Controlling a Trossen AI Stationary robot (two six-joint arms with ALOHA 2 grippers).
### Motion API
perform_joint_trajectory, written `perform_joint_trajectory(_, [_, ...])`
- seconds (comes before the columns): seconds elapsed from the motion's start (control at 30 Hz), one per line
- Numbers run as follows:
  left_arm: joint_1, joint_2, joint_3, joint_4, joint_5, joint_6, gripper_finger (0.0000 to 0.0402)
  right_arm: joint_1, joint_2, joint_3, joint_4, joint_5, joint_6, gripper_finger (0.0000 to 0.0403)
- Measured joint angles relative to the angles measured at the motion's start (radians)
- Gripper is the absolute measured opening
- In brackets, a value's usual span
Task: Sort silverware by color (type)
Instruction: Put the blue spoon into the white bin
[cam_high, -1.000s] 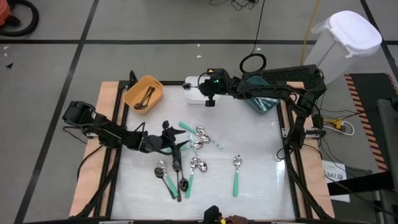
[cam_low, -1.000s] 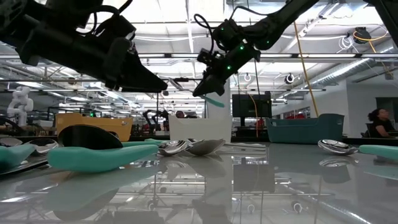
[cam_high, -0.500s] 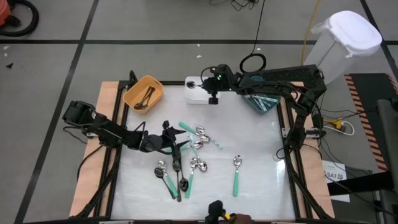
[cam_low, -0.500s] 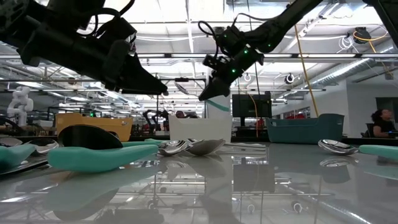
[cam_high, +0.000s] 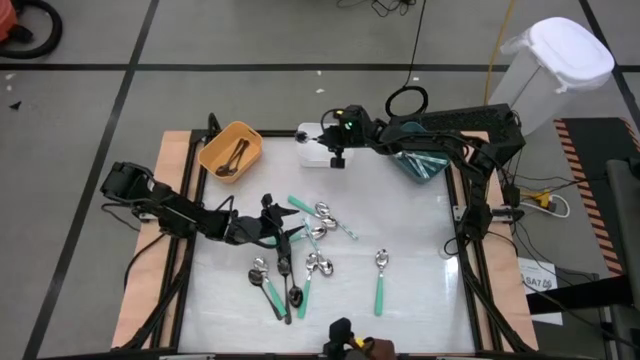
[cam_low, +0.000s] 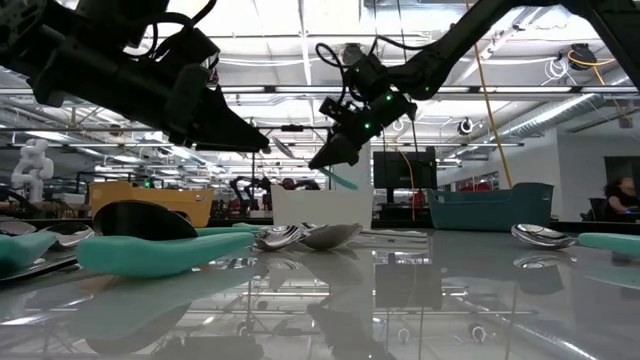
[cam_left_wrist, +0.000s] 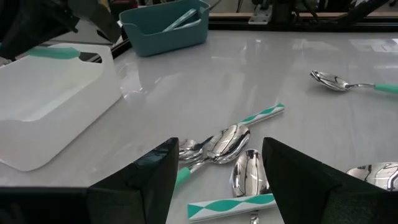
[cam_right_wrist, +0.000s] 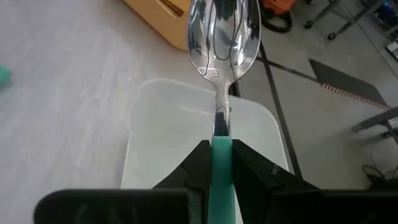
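A green-handled spoon (cam_right_wrist: 222, 74) is clamped by the right gripper (cam_right_wrist: 214, 158) above the white bin (cam_right_wrist: 186, 137), bowl foremost, in line with the fingers. The left gripper (cam_left_wrist: 214, 180) is held wide apart over the spoon pile (cam_high: 300, 255), touching nothing.

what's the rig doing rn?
Sorting spoons into bins. The right gripper is shut on a mint-handled spoon and holds it over the white bin at the table's far edge. The left gripper is open, low over the spoon pile mid-table. The orange bin holds a few dark-handled pieces; the teal bin holds some too.
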Motion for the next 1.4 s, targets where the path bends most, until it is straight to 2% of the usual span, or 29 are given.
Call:
perform_joint_trajectory(0.43, [0.000, 0.000, 0.000, 0.009, 0.000, 0.004, 0.0232, -0.016, 0.027, 0.000, -0.038, 0.013, 0.031, 0.0043])
perform_joint_trajectory(0.9, [-0.031, 0.000, 0.000, -0.026, 0.000, -0.065, 0.0232, -0.022, 0.070, 0.000, -0.045, 0.019, 0.060, 0.0045])
perform_joint_trajectory(1.4, [-0.057, 0.000, 0.000, -0.028, 0.000, -0.080, 0.0232, -0.019, 0.070, 0.000, -0.062, 0.095, 0.061, 0.0118])
